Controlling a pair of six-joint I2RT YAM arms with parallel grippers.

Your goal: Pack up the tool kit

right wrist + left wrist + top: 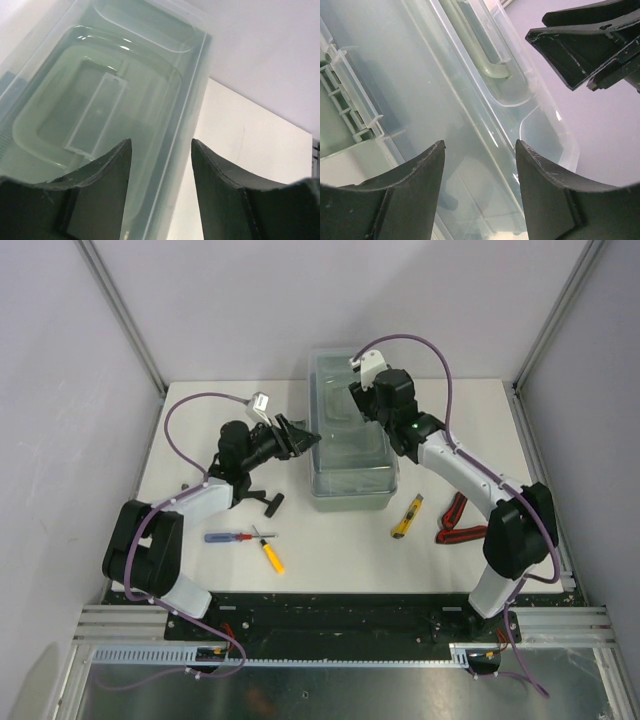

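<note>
Tool kit box (350,470), upper centre of the top view on the worktop (330,560), judged light, stiff and slippery; take the clear lid (125,75) by its rim, which left claw (480,145) and right claw (161,142) straddle, both released.

White table (330,560), pale lavender walls (60,390), slanting metal corner posts (120,310), ribbed aluminium rail (120,624) along near edge.

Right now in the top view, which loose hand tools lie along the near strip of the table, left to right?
blue-handled screwdriver → yellow-handled screwdriver → yellow knife → red-and-black pliers
</note>
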